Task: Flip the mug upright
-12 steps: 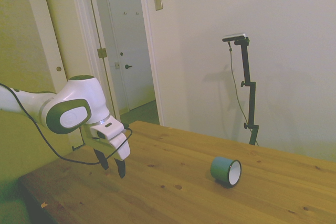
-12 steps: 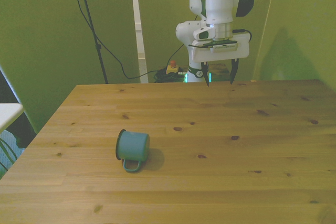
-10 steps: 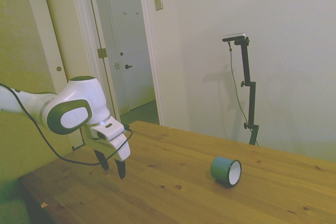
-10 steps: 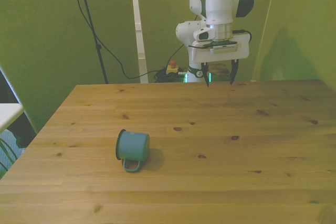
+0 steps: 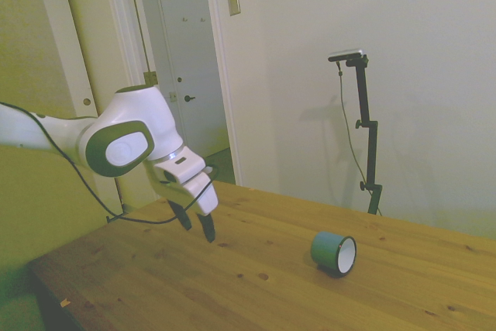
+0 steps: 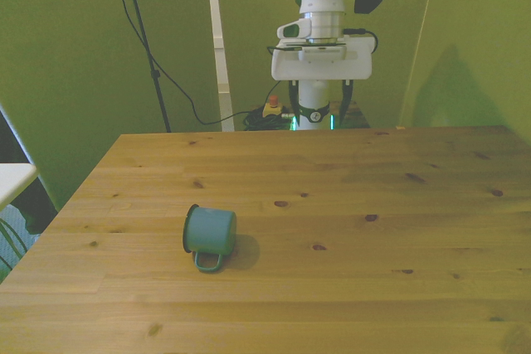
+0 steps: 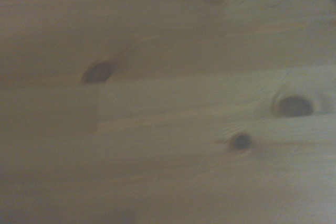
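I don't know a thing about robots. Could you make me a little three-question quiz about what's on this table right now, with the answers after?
1. True or false: the mug stands upright on the table.
2. In the front view, where does the mug's handle point? A) toward the robot B) toward the near table edge C) straight up
3. Fill in: the end effector hangs above the wood with its fingers ____, touching nothing.

Key
1. False; it lies on its side.
2. B.
3. Open.
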`<state>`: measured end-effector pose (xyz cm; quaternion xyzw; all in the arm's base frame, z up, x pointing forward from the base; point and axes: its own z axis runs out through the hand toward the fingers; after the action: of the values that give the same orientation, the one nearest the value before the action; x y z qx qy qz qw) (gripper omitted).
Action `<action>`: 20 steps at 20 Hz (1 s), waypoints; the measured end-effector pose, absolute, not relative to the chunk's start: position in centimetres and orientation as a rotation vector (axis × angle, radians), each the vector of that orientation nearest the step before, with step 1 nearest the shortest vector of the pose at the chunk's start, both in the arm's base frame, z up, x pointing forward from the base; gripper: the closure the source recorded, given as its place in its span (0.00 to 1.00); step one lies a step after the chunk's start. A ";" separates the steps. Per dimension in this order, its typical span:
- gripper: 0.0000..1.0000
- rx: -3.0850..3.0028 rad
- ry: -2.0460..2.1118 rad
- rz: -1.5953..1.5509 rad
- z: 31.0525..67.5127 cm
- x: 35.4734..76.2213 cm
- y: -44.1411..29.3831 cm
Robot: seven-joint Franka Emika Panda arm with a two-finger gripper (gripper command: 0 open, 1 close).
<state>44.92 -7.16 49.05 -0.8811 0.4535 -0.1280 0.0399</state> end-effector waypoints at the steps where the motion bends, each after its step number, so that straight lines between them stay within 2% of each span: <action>1: 0.00 -2.690 1.409 -0.404 49.5 45.8 -8.2; 8: 0.00 -2.682 1.459 -0.473 50.9 52.0 -16.4; 14: 0.00 -2.711 1.436 -0.524 51.4 54.0 -22.9; 16: 0.00 -2.703 1.432 -0.505 51.2 54.9 -23.9; 17: 0.00 -2.698 1.441 -0.476 50.6 56.6 -24.4; 20: 0.00 -2.705 1.404 -0.490 51.1 56.7 -24.7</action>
<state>56.67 -24.70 51.08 -0.8759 0.4548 -0.1587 0.0274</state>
